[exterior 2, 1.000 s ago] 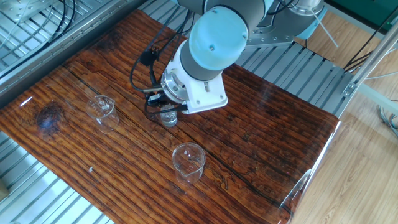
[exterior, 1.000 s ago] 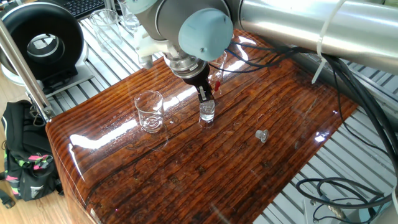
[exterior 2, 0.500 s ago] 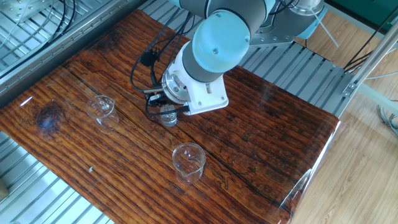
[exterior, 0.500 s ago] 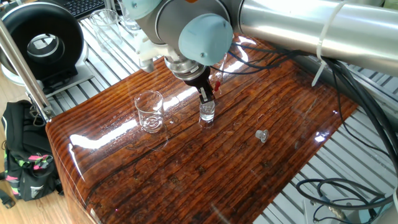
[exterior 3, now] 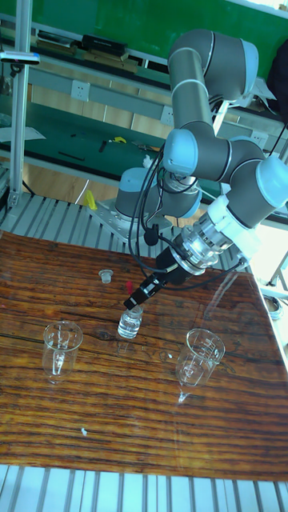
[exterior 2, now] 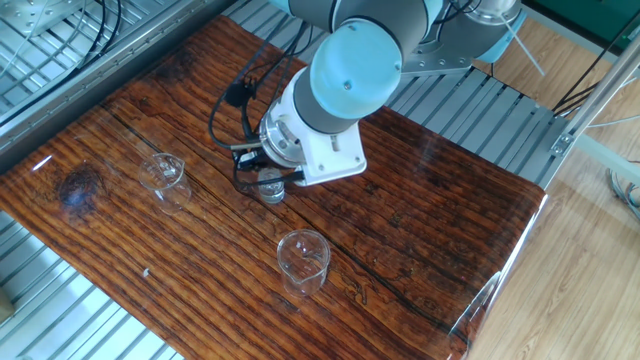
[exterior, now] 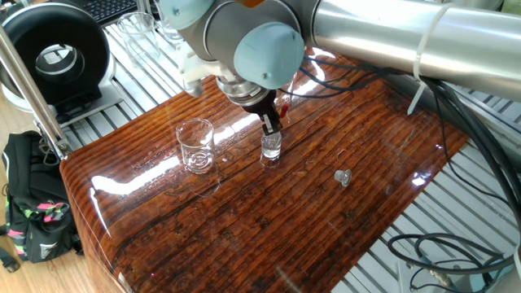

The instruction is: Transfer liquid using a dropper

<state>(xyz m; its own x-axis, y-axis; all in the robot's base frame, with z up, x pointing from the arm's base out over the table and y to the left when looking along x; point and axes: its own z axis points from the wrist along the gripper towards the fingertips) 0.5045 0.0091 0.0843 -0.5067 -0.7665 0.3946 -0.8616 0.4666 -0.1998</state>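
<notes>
Left beaker (exterior 3: 62,342) idle, then centre stage the gripper (exterior 3: 134,302) hangs slanted right above the small vial (exterior 3: 130,323), its grip state unreadable, a red speck, perhaps the dropper (exterior 3: 128,286), just beside it, right beaker (exterior 3: 202,352) waiting.

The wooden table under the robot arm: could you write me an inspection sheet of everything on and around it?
Surface: glossy striped wooden table, no spills seen.
Job's things: small clear glass vial directly under the gripper. Small red piece beside the fingers, possibly the dropper bulb. Liquid not discernible.
Clutter: two clear glass beakers; small grey cap.
Gripper: black two-finger gripper, grip unclear.
Cables: black cables looping off the wrist.
Surroundings: black round device; black backpack.
</notes>
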